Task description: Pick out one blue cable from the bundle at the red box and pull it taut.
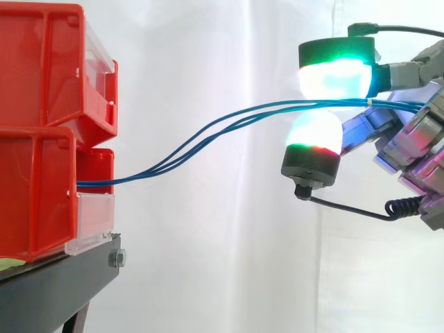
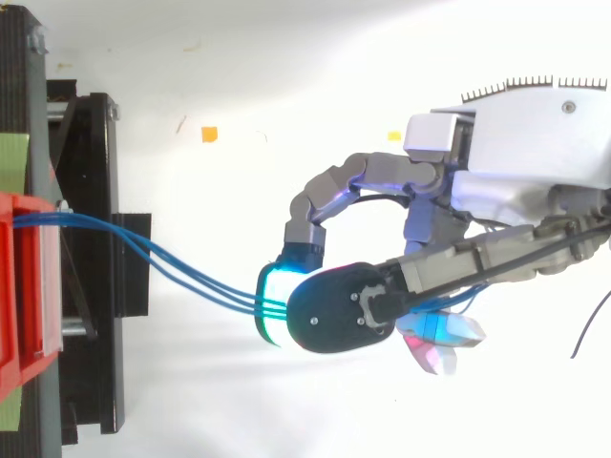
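Observation:
Three blue cables (image 1: 208, 132) come out of the lower red box (image 1: 35, 194) at the left and rise in a soft curve toward the right. My hand (image 1: 409, 132) reaches in from the right and is shut on them. The cables run between an upper glowing pad (image 1: 336, 76) and a lower one (image 1: 316, 132). In the top view the cables (image 2: 172, 262) fan out from the red box (image 2: 24, 286) and converge at the green-lit fingertip (image 2: 272, 310) of my hand (image 2: 535, 143). A small white tie (image 1: 372, 103) binds them just behind the pinch.
A second red box (image 1: 48, 62) sits stacked on the lower one, both on a black stand (image 1: 55, 284). A white curtain hangs behind. A small orange mark (image 2: 209, 134) lies on the white floor seen from above.

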